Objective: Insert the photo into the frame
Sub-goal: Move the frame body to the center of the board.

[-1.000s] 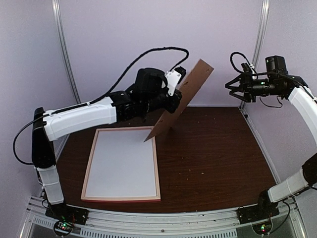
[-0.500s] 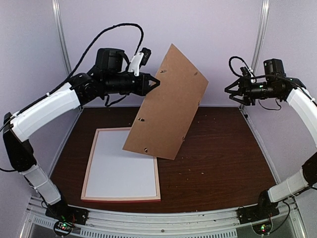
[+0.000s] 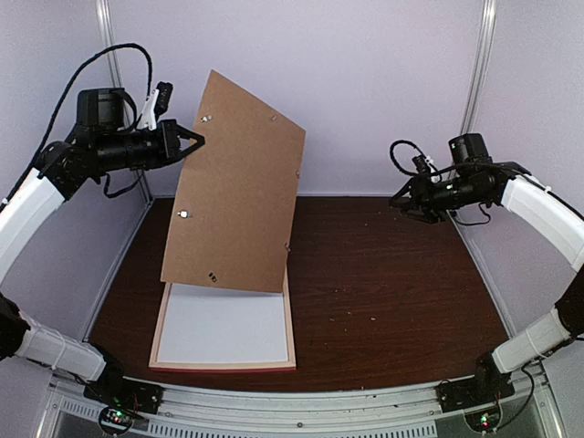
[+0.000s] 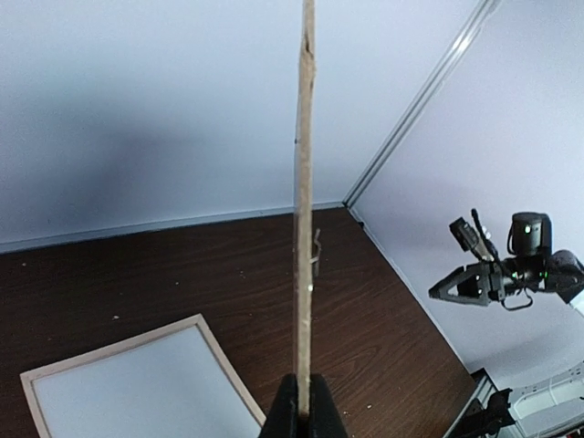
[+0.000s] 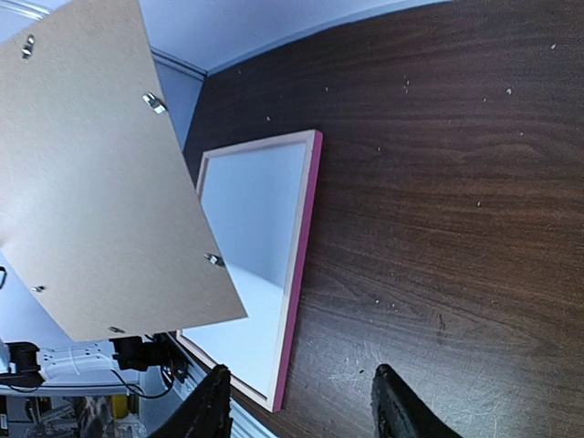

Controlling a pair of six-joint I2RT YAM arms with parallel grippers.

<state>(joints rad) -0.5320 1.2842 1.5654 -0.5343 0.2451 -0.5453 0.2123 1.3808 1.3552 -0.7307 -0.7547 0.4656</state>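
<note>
The frame point(image 3: 224, 365) lies on the table at the near left, pale wood back up, its pink edge showing in the right wrist view point(image 5: 307, 246). A plain white sheet point(image 3: 224, 330) fills its opening; no printed picture shows, so I cannot tell whether this is the photo. My left gripper point(image 3: 192, 141) is shut on the upper left edge of the brown backing board point(image 3: 237, 182) and holds it in the air, hanging over the frame's far part. The left wrist view shows the board edge-on point(image 4: 306, 228). My right gripper point(image 3: 399, 203) is open and empty above the back right of the table.
The dark wooden table point(image 3: 383, 274) is ringed by pale walls with metal corner posts point(image 3: 474, 82). Small metal clips point(image 5: 153, 103) stick out of the board's face. The right arm's gripper point(image 4: 470, 285) shows in the left wrist view, well apart from the board.
My left arm has swung the board left and up, turning its broad face toward the camera; it now hangs over the frame's far end. My right gripper has moved lower and leftward.
</note>
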